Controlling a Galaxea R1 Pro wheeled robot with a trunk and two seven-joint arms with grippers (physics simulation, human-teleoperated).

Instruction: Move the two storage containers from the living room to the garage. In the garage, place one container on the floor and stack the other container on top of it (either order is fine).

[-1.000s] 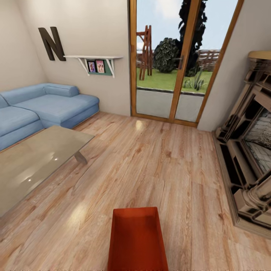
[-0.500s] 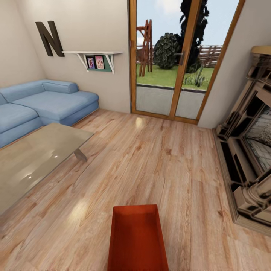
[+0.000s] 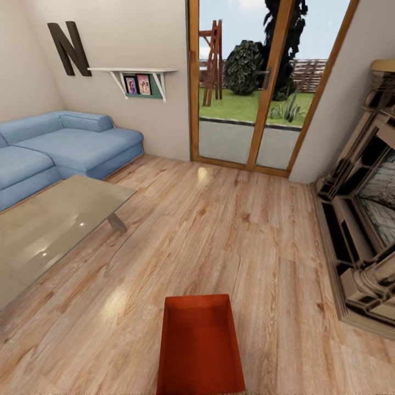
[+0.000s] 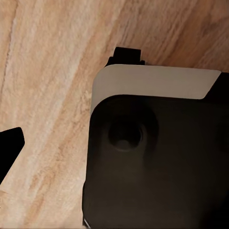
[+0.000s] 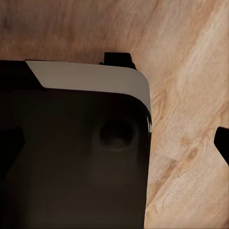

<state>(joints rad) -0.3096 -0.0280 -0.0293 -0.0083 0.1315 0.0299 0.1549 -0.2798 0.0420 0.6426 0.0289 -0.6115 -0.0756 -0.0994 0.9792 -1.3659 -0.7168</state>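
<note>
Whole head view has shifted since the earlier frames: wall letter, shelf, sofa and glass table all sit a bit further up and left now, so that is my head or base moving, not the room; the storage container (image 3: 200,345) holds its spot low centre in front of me. It is an orange-red open box, no lid, thin walls, long side running away from me, inside looks bare, only red floor and walls showing. Its near end is cut by the frame edge, so what carries it I cannot see. Under it the living room's light wood-plank floor (image 3: 230,230). Blue sofa (image 3: 66,148) at far left, glass coffee table (image 3: 49,230) in front of it, dark letter N (image 3: 68,48) on the wall above a white shelf (image 3: 134,77) with framed photos. Glass patio door (image 3: 258,88) with wood frame straight ahead, garden beyond. Carved wooden fireplace (image 3: 362,219) along the right. Both wrist views: dark rounded robot body part with pale edge (image 4: 157,143) (image 5: 71,148) over wood planks. My fingers, left and right: cannot tell if clenched or released.
</note>
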